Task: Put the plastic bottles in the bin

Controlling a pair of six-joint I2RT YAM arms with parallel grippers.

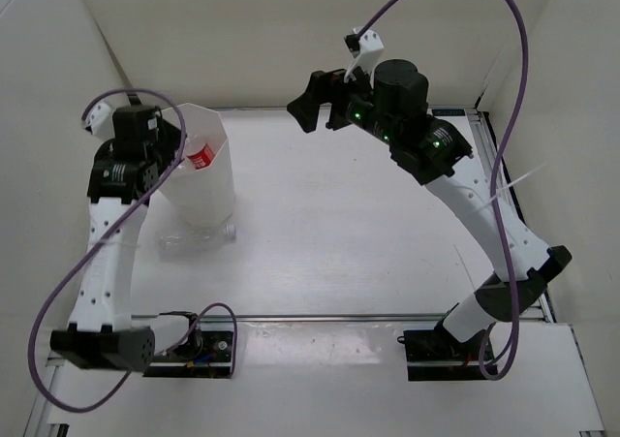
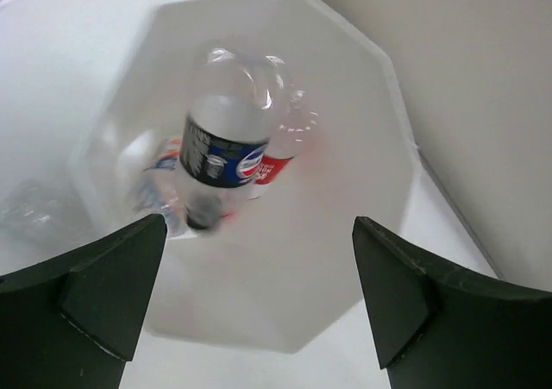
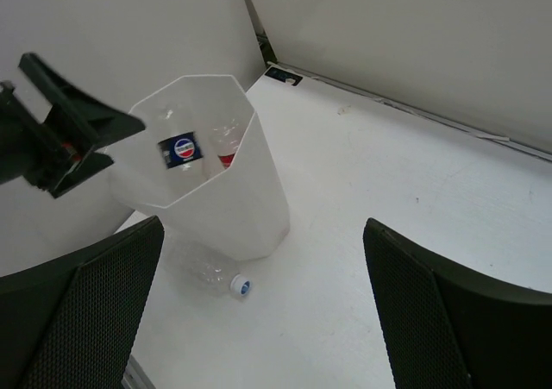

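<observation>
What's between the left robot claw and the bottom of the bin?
A blue-label bottle, inside the bin's mouth below the open left gripper, with a red-label bottle deeper down. The left wrist view shows it.

White arms point(image 1: 102, 253), black joints point(image 1: 124, 173), purple cables point(image 1: 524, 49)

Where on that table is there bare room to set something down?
Bare: the wide stretch of table right of the bin, through the middle to the right edge. Crowded: the left side, where a clear bottle lies beside the bin's near wall and the left gripper hangs over its mouth.
</observation>
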